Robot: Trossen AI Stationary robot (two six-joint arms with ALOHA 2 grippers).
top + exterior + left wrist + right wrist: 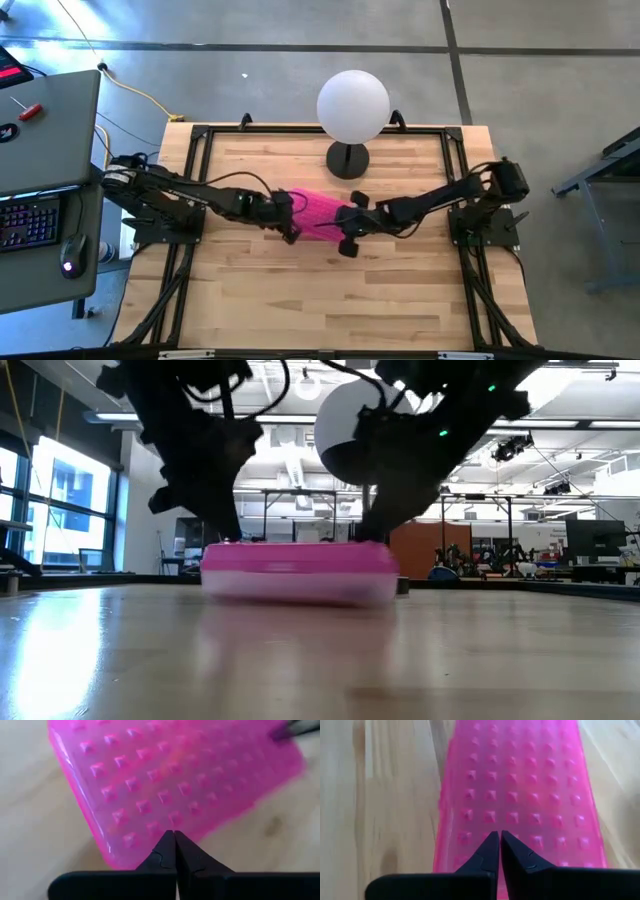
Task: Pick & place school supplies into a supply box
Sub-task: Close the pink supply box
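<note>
**Q:** Where does the pencil case (318, 213) lie?

**A:** Near the centre of the high view, flat on the wooden table (330, 300), its pink dotted lid (170, 780) closed and facing up.

**Q:** How do the two grippers stand?

**A:** The left gripper (174, 836) sits over the case's left end, fingers together, tips at the lid's edge. The right gripper (499, 836) sits over the right end, fingers likewise together, tips above the lid. Neither clamps anything. In the low view both arms come down onto the case from above.

**Q:** What lies beyond?

**A:** A white globe lamp (353, 105) on a black base stands just above the case in the high view; a desk with a keyboard (28, 222) fills the left edge.
</note>
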